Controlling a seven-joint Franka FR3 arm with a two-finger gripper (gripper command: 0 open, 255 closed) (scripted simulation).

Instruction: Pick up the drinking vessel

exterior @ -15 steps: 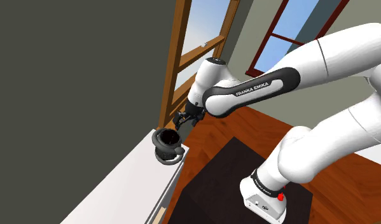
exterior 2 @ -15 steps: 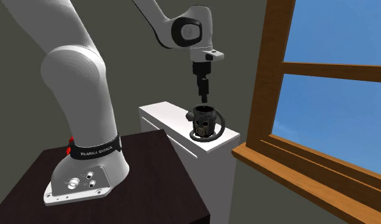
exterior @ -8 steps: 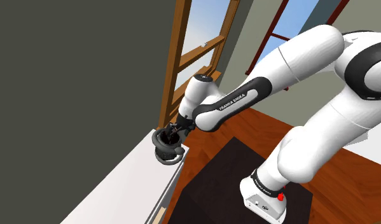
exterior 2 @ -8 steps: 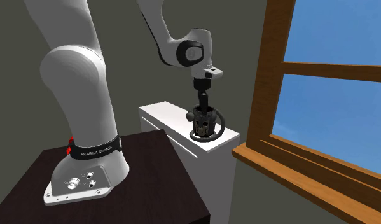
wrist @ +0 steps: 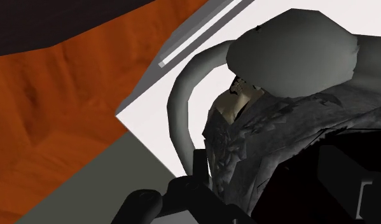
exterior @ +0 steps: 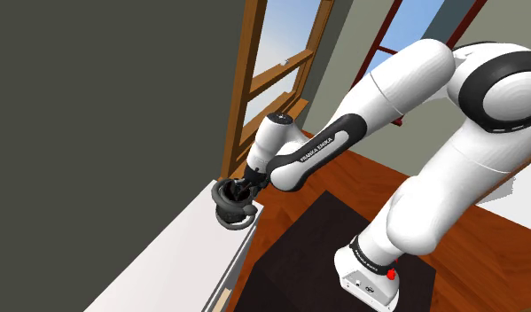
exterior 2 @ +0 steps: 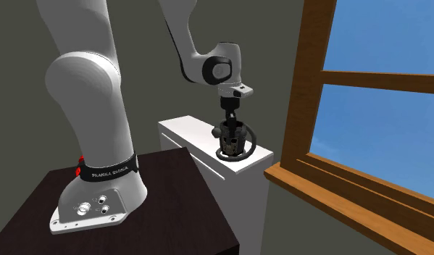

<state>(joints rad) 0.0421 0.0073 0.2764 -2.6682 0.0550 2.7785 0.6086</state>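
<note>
A dark, mottled mug (exterior: 228, 206) with a loop handle stands upright at the end of a white counter (exterior: 161, 266), close to its corner. My gripper (exterior: 243, 186) reaches down into the mug's mouth from above. In the second exterior view the gripper (exterior 2: 230, 127) is sunk to the rim of the mug (exterior 2: 232, 142). In the wrist view one black finger (wrist: 199, 167) lies against the outside of the mug's wall (wrist: 278, 127) beside the grey handle (wrist: 182, 108), the other sits on the inner side, and the wall is between them, not yet clasped.
A wooden-framed window (exterior 2: 331, 80) rises just past the counter's end, and a dark grey wall (exterior: 104, 106) runs behind the counter. My dark stand (exterior: 299, 257) is beside the counter, over a wooden floor (exterior: 294, 191). The mug stands near the counter's edge (exterior 2: 237, 163).
The arm has come down, bringing the gripper from above the mug onto its rim. The fingers stood open earlier and are still open, now astride the mug's wall.
</note>
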